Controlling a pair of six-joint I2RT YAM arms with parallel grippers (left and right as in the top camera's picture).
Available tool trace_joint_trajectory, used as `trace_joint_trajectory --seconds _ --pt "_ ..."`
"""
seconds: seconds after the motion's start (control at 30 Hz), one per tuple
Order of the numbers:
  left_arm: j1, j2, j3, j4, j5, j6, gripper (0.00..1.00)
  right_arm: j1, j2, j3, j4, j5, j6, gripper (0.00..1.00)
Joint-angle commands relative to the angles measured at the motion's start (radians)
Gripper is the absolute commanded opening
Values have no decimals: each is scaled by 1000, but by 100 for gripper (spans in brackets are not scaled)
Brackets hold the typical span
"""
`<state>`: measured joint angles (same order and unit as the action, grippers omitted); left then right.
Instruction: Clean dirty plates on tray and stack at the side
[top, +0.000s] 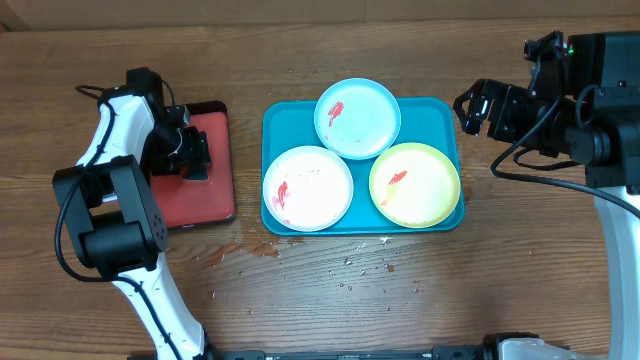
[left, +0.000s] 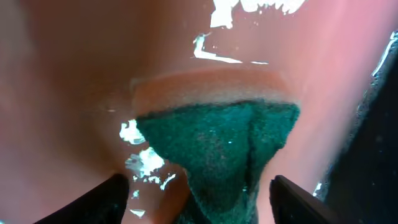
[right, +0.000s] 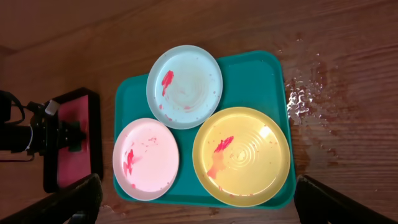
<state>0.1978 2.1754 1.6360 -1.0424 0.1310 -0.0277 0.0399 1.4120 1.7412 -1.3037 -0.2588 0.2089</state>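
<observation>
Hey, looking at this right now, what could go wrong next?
The left tool straddles the sponge on the wet-looking red tray; it may slip out. The plates sit crowded on the turquoise tray, so scrubbing one might shove its neighbours. The puddles beside it could let the plates slide.

Turquoise tray (top: 436, 118); red-smeared blue plate (top: 358, 118), pinkish plate (top: 308, 188), yellow plate (top: 415, 185).

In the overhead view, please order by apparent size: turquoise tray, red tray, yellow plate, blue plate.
1. Turquoise tray.
2. Red tray, partly hidden by the left arm.
3. Yellow plate and blue plate: nearly alike, so not ranked.
</observation>
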Motion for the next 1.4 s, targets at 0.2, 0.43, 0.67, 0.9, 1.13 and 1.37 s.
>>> trace_joint_trajectory --seconds 0.2,0.43,0.67,0.9,1.13,1.37 --pt "-21 8 0 2 0 -25 38 -2 -7 19 -23 -5 4 100" --pt "-25 5 22 -27 -8 -71 4 -2 -7 19 -20 -5 4 100" --pt "1 -23 240 -229 -8 -93 4 -2 -7 19 -7 -5 5 100" --pt "10 -109 426 -374 -8 -138 4 -2 -7 19 -8 -5 5 100" --pt "10 -166 397 -381 -81 -138 4 -2 2 18 -8 -5 5 100" --pt "10 -133 61 -112 -91 -140 4 -2 40 -6 -8 -5 5 100"
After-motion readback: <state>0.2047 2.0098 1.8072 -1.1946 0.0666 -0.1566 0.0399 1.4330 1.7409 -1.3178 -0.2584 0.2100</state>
